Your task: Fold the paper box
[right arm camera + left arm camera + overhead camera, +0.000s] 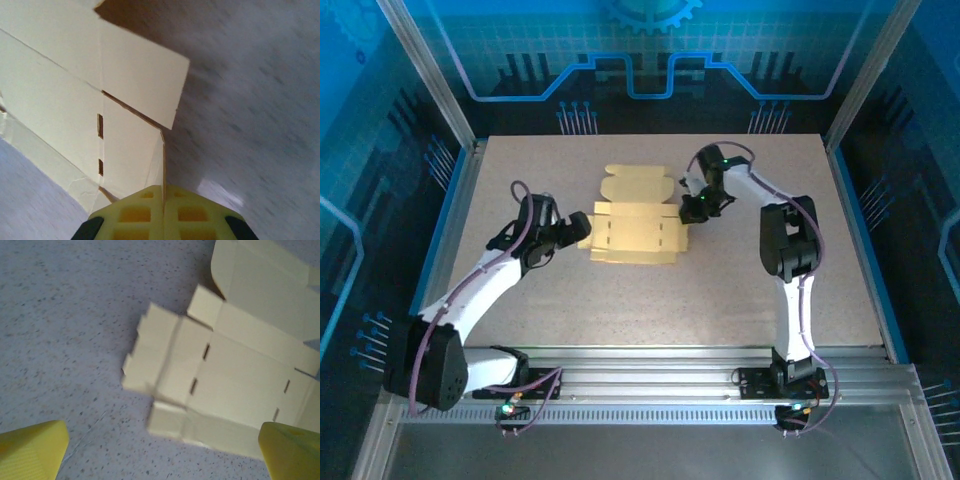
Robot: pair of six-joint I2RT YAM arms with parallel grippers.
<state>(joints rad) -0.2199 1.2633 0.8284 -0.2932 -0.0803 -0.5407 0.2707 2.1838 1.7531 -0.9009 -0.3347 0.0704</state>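
On the near-left side of the paper box [635, 232], the left pincer [582, 228] hangs released. Its yellow fingertips [32, 447] are spread wide, and the box's left flaps lie just ahead of them, untouched. With nothing pinning that end, I judge that any pull from the other side could drag the light sheet across the bench [650, 300] instead of creasing it. The left arm reaches low and forward, elbow bent, wrist angled toward the box. At the box's right end, the right pincer [162, 199] is clenched on a thin side flap, its edge caught between the pads. A hard twist there could tear or crumple the card. That arm rises tall, folds at the elbow and curls down to the box. Beyond the box, its lid panel [635, 185] lies open.
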